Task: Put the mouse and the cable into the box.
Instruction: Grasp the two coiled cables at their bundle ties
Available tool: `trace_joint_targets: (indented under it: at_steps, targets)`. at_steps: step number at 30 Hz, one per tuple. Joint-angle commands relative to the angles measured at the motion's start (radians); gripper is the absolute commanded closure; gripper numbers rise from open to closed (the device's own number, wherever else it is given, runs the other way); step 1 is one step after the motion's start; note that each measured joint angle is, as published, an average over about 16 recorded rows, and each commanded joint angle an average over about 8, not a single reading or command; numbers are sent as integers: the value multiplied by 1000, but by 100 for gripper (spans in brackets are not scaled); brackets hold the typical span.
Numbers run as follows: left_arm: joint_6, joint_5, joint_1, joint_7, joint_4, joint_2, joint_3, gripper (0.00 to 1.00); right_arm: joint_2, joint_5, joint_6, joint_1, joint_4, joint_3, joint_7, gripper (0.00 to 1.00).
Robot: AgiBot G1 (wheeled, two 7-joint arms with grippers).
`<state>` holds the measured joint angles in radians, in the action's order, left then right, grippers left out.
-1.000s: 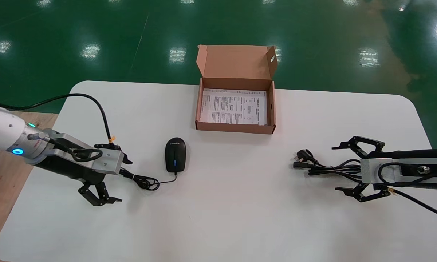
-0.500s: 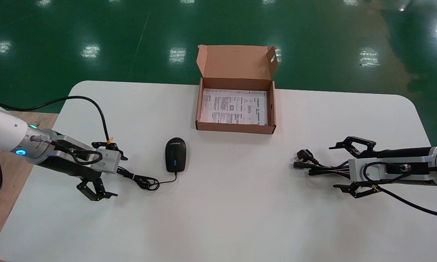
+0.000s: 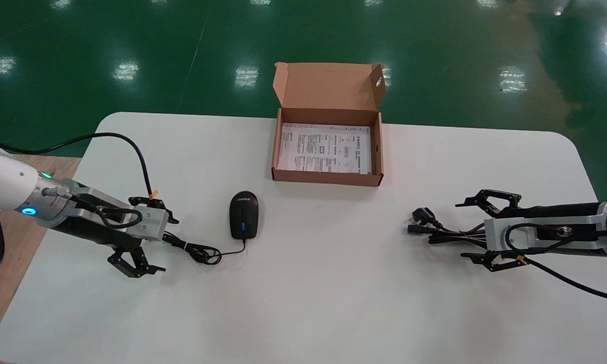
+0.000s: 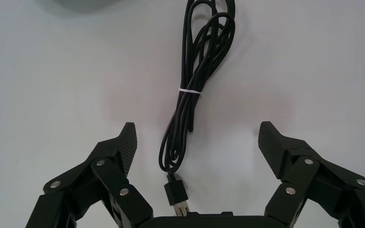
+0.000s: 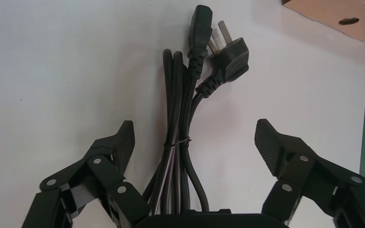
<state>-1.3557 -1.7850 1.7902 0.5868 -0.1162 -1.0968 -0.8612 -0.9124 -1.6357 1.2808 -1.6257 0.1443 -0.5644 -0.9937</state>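
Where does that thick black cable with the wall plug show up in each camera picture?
Head view: cable at the right, between the right gripper's open fingers.
Left wrist view: not in it; the thin cord there is another.
Right wrist view: cable in the middle, between the same fingers.
Shared landmark: the box, its corner showing in the right wrist view.

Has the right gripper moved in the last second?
Yes. The right gripper crept left along the power cable toward its plugs; the cable stayed put.

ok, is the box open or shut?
Open. The box has its lid standing up at the far side, and the printed sheet inside is in plain sight.
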Motion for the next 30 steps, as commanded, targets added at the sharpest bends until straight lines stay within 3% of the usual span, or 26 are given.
trace_joint_targets:
  at_steps: [1,30]
  targets:
    - [-1,1,-1,-1,-3,1,0,100,1,2,2,1,3,1,1,100]
    - [-6,4,-4,-5,-14,5,2,100,6,7,9,5,13,3,4,100]
